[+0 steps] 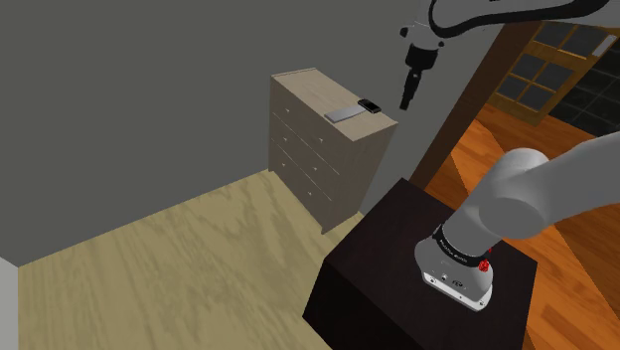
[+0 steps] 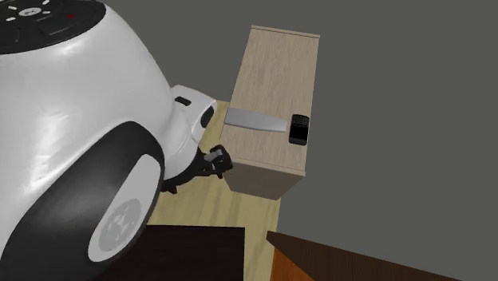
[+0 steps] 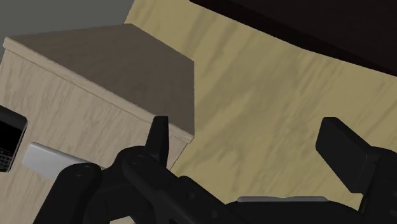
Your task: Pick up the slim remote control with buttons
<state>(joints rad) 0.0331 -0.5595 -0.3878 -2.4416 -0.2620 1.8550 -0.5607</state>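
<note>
One slim grey remote [image 2: 255, 120] lies flat on the dresser [image 2: 275, 72] top, near one end. Its long axis runs across the top's short width, and one tip points at the one black keypad device [image 2: 299, 129] just beside it. The gripper [image 1: 407, 100] hangs beyond that end of the dresser, fingers wide apart, holding nothing.

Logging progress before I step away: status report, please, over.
Gripper open, empty, hovering beside the dresser. Grey remote flat on dresser top, untouched. Black keypad device close beside its end, could crowd the grasp.
</note>
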